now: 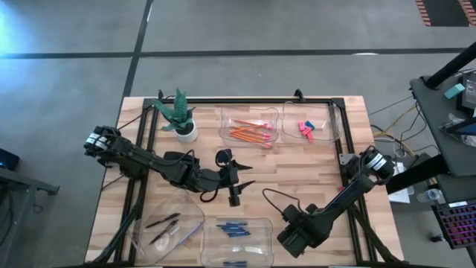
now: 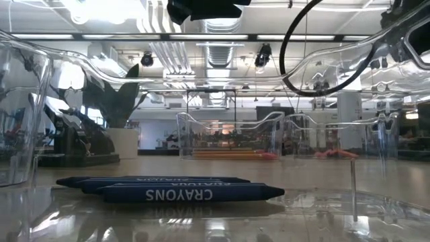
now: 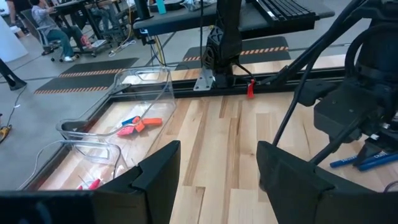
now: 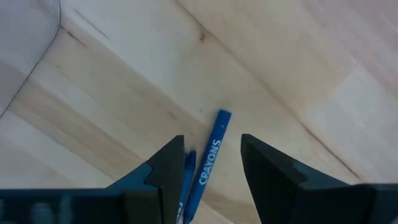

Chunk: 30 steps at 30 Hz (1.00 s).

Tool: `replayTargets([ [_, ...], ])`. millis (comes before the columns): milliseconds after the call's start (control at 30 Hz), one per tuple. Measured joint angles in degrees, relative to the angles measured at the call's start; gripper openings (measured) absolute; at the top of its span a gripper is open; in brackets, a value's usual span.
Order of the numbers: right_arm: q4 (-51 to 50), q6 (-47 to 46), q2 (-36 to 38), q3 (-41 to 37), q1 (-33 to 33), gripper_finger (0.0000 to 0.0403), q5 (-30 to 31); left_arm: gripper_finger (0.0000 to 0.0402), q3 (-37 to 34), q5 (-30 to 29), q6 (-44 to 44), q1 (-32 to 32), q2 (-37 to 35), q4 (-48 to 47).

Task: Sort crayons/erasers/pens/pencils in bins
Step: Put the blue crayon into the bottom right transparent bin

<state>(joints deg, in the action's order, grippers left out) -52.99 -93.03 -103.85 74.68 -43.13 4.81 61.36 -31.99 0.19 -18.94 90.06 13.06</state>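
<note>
**Right wrist view: crayon lies loose between parted fingers**

Right wrist view: right gripper (image 4: 211, 165) points down at the wood of the table (image 4: 280, 68). Its two dark fingers (image 4: 165, 171) stand apart, gripping nothing. One blue crayon (image 4: 210, 158), lettering readable, lies flat on the table in the gap between them, its far end reaching out past the fingertips. A second crayon sits just beside it, partly hidden behind one finger.

High view: right gripper (image 1: 295, 237) sits at the near edge, just beside the crayon bin (image 1: 260, 224), which holds other crayons (image 1: 235, 230). Pen bin (image 1: 195, 211) next to it holds the pens (image 1: 163, 225). At the far edge, pencils (image 1: 251, 132) lie in their own bin (image 1: 226, 115); erasers (image 1: 306, 129) lie in the neighbouring bin (image 1: 330, 112).

Left gripper (image 1: 236, 181) hangs over bare table mid-way, well apart from all four bins. Left wrist view: its fingers (image 3: 158, 171) are spread wide, nothing between them but wood; the eraser bin shows beyond and to one side of the fingertips.

Low view: crayons (image 2: 195, 192) lie side by side, flat, close to the lens.

Potted plant (image 1: 180, 115) stands near the far corner.
</note>
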Motion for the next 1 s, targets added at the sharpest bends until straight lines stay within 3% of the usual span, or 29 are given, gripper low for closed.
replayTargets([
  [233, 1.06, -1.07, -0.33, -0.62, 0.00, 0.0139, 2.69, 0.0198, 0.00, 0.02, 0.00, -0.02, 0.00, -0.02],
  [733, 1.50, -1.59, -2.85, -1.36, -0.11, 0.0122, 1.24, 0.0198, 0.02, 0.02, 0.02, -0.02, 0.00, -0.11],
  [1000, 1.91, 1.11, -2.89, -1.64, -0.11, 0.0081, 1.18, 0.0198, 0.02, 0.03, 0.02, -0.08, 0.00, -0.11],
])
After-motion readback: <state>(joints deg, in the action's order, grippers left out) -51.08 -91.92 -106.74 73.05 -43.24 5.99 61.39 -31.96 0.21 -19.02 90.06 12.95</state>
